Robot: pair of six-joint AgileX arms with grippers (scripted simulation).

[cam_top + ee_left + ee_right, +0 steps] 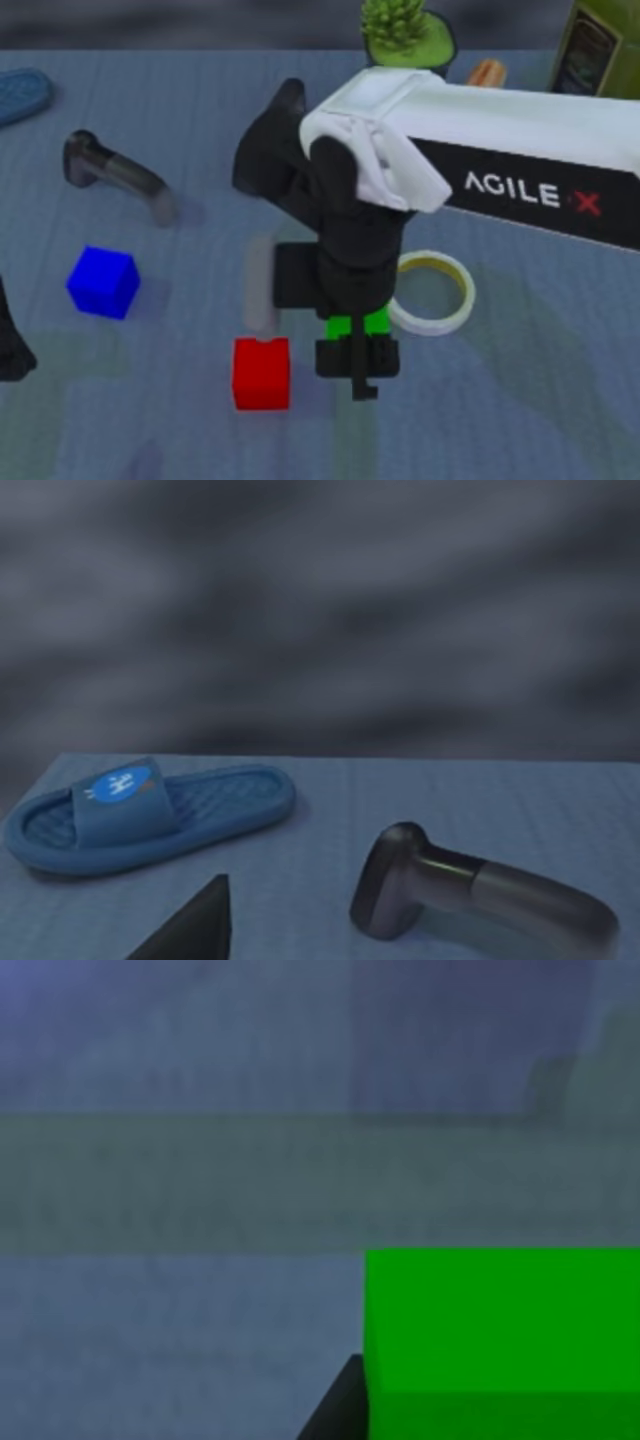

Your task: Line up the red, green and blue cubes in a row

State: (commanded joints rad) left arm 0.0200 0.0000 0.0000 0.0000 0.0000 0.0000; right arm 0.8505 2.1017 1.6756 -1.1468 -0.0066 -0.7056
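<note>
Right pincer (357,345) clamped on green cube (358,323), just right of red cube (262,373) on table (520,400). White tape ring (432,292) beyond the red cube's right; blue cube (103,281) well left. Left pincer (10,345): state unreadable.

red cube (261,373), green cube (500,1340), blue cube (102,281): flat matte faces, no grain; table (520,400): blue, fine woven-looking texture like cloth, matt; right arm shell (400,120): smooth white plastic, black parts duller; slipper (150,815): soft foam or rubber look, ribbed footbed; scanner (470,895): dark plastic, slight sheen; tape ring (432,292): smooth white
</note>
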